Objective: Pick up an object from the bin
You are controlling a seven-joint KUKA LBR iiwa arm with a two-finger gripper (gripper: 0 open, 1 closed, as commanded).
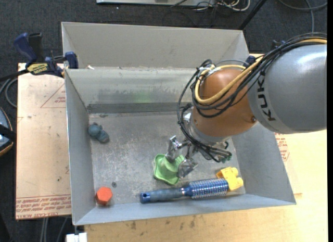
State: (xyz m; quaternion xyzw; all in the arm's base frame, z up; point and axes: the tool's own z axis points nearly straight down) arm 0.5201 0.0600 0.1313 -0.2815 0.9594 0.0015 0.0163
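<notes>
claw (180, 156) spread over green crumpled thing (164, 170); blue brush (182, 191), yellow block (230, 177) close by.

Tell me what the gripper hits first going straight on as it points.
Probably the crumpled green thing: the gripper points down over its right edge. Depth is unclear; it might meet the bin floor beside it.

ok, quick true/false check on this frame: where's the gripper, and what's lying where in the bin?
1. The gripper is down at the green crumpled thing, mid-bin. True.
2. The blue brush lies along the far wall. False: the blue brush lies along the near wall.
3. A small orange cylinder sits in the near left corner. True.
4. The yellow thing lies at the left beside the grey-blue lump. False: the yellow thing is at the right, by the brush's bristle end; the lump lies alone at the left.
</notes>
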